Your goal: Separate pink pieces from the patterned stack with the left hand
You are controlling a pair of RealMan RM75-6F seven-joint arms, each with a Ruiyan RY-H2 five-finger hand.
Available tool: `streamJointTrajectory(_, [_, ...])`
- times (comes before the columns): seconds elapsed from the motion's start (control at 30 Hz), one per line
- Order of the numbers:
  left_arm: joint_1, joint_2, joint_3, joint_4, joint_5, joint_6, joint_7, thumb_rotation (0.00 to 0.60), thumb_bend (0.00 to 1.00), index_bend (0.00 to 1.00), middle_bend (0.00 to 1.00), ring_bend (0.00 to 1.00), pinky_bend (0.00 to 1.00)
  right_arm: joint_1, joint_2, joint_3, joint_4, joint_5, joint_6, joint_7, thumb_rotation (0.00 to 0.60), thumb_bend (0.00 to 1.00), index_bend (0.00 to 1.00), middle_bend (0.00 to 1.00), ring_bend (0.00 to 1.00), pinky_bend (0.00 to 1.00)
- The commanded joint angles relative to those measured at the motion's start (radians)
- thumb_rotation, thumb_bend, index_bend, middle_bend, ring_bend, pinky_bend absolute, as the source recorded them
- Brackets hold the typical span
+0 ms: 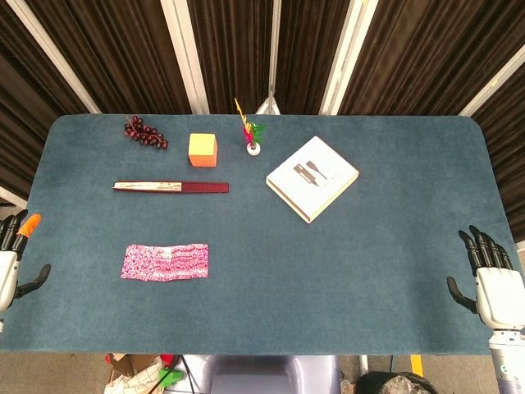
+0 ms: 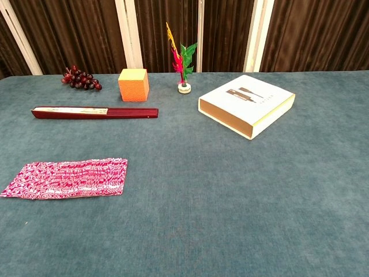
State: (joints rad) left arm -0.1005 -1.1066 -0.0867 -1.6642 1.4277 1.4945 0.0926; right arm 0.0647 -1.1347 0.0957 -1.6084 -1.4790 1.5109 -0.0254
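Observation:
A flat pink and white patterned stack [image 1: 165, 262] [image 2: 66, 178] lies on the blue table at the front left. My left hand [image 1: 11, 257] hovers at the table's left edge, well left of the stack, fingers spread and holding nothing; one fingertip is orange. My right hand [image 1: 491, 281] is at the table's right edge, fingers spread and empty. Neither hand shows in the chest view.
Behind the stack lies a closed dark red fan [image 1: 171, 187] [image 2: 94, 112]. Further back are purple grapes [image 1: 144, 132], an orange cube [image 1: 203, 149] and a small feathered shuttlecock [image 1: 252, 135]. A white box [image 1: 312, 178] [image 2: 246, 105] sits right of centre.

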Motion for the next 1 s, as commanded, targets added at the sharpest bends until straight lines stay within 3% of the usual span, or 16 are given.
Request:
streamJointTrajectory(0.03, [0.000,0.000,-0.001,0.000,0.002,0.002,-0.003,0.600,0.42,0.11,0.00,0.00,0.03,0.001,0.001,0.001,-0.003,0.000,-0.001,-0.002,0.600,0.39,0.08,0.05,0.08,0.14])
streamJointTrajectory(0.1, [0.001,0.000,0.000,0.001,0.006,0.005,-0.005,0.600,0.42,0.10,0.00,0.00,0.06,0.000,0.001,0.000,-0.003,0.002,-0.002,-0.003,0.600,0.39,0.08,0.05,0.08,0.14])
streamJointTrajectory(0.17, [0.000,0.001,0.005,0.002,0.011,0.000,-0.011,0.600,0.42,0.10,0.03,0.02,0.15,0.000,0.000,0.000,-0.002,0.002,0.000,0.000,0.600,0.39,0.08,0.05,0.08,0.14])
streamJointTrajectory(0.27, [-0.006,0.005,0.014,-0.002,0.003,-0.030,-0.011,0.600,0.42,0.08,0.22,0.16,0.32,0.000,0.000,0.001,-0.002,0.002,0.001,0.005,0.600,0.39,0.08,0.05,0.08,0.15])
streamJointTrajectory(0.33, [-0.015,0.010,0.022,-0.006,0.000,-0.060,-0.011,0.600,0.42,0.09,0.39,0.30,0.45,0.000,0.001,0.003,-0.003,0.004,0.001,0.010,0.600,0.39,0.08,0.05,0.08,0.16])
streamJointTrajectory(0.53, [-0.036,0.018,0.029,-0.016,0.010,-0.099,-0.007,0.600,0.52,0.16,0.70,0.57,0.66,0.001,0.002,0.003,-0.004,0.006,-0.003,0.016,0.600,0.39,0.08,0.05,0.08,0.16])
streamJointTrajectory(0.8, [-0.091,0.039,0.026,-0.059,-0.080,-0.227,0.109,0.600,0.77,0.22,0.85,0.71,0.76,-0.011,-0.003,-0.009,0.024,0.002,0.004,0.040,0.600,0.39,0.08,0.05,0.08,0.17])
streamJointTrajectory(1.0, [-0.145,0.033,0.018,-0.083,-0.163,-0.331,0.186,0.600,0.80,0.22,0.86,0.71,0.76,-0.014,-0.008,-0.012,0.044,-0.006,0.010,0.058,0.600,0.39,0.08,0.05,0.08,0.17])
